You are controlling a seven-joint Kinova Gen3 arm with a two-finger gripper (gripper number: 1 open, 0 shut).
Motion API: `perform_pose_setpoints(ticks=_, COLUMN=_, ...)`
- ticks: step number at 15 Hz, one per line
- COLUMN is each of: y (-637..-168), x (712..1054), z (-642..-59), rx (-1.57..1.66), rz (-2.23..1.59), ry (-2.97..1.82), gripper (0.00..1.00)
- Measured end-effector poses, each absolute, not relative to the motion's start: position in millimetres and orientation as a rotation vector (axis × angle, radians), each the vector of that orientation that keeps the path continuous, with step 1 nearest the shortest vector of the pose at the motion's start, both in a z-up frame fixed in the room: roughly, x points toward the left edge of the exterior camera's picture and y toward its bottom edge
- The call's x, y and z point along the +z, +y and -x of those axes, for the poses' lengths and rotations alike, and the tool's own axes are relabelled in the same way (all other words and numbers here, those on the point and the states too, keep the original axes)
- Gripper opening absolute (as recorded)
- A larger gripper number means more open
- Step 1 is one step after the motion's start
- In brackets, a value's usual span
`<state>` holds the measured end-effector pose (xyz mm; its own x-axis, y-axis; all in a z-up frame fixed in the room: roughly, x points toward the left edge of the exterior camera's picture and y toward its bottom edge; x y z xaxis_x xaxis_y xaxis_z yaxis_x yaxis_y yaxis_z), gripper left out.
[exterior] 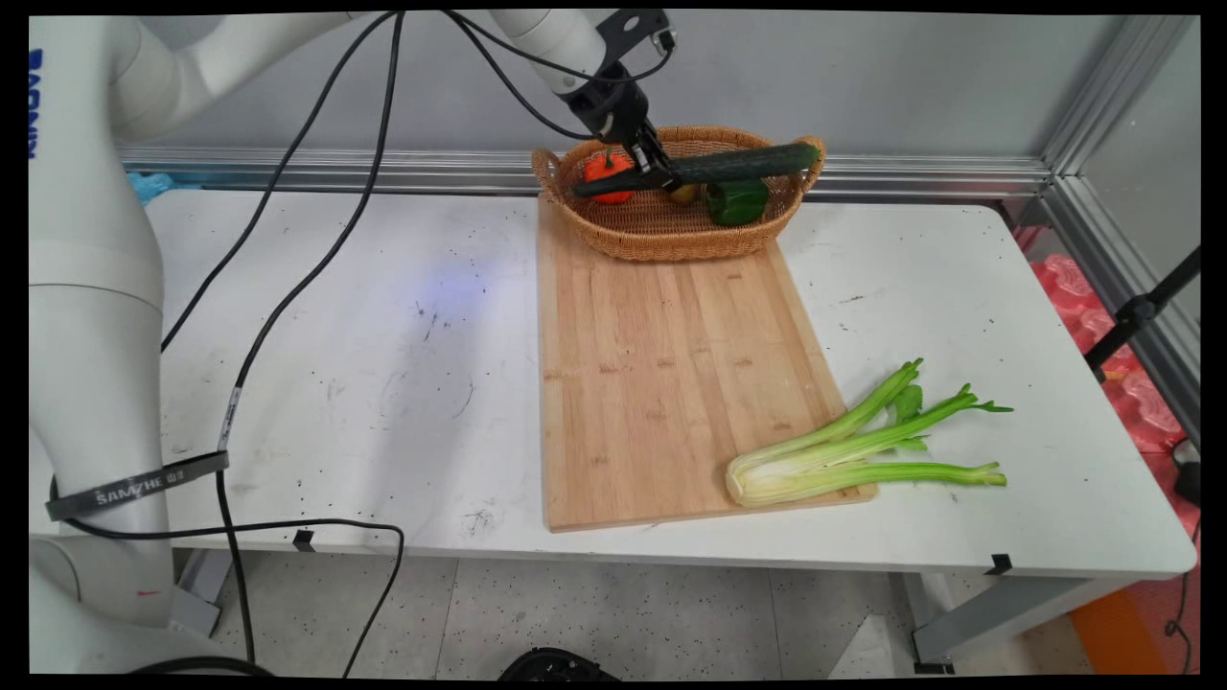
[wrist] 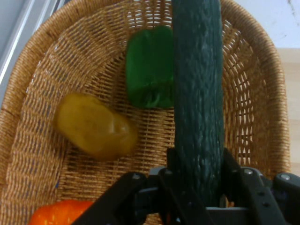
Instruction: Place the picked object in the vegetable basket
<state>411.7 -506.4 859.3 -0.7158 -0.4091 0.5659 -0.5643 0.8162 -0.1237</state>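
Note:
A long dark green cucumber point(exterior: 709, 168) is held level above the wicker basket point(exterior: 671, 240), with my gripper point(exterior: 659, 175) shut on it near its left part. In the hand view the cucumber point(wrist: 198, 93) runs up from between the fingers, and my gripper point(wrist: 197, 180) clamps it on both sides. Below it in the basket point(wrist: 56, 61) lie a green pepper point(wrist: 147, 68), a yellow potato-like piece point(wrist: 93, 126) and an orange fruit point(wrist: 58, 213). The main view shows the green pepper point(exterior: 738, 201) and the orange fruit point(exterior: 608, 177) too.
A wooden cutting board point(exterior: 661, 374) lies lengthwise in front of the basket. A bunch of celery point(exterior: 853, 446) rests across the board's near right corner and onto the table. Black cables point(exterior: 288, 287) hang from the arm over the table's left side.

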Motion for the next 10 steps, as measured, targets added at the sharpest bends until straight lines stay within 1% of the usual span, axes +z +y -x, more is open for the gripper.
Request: perform_pose_setpoints(ticks=10, y=-519, x=844, z=-424, rx=0.37, rz=-0.66, ry=-2.466, gripper=0.0)
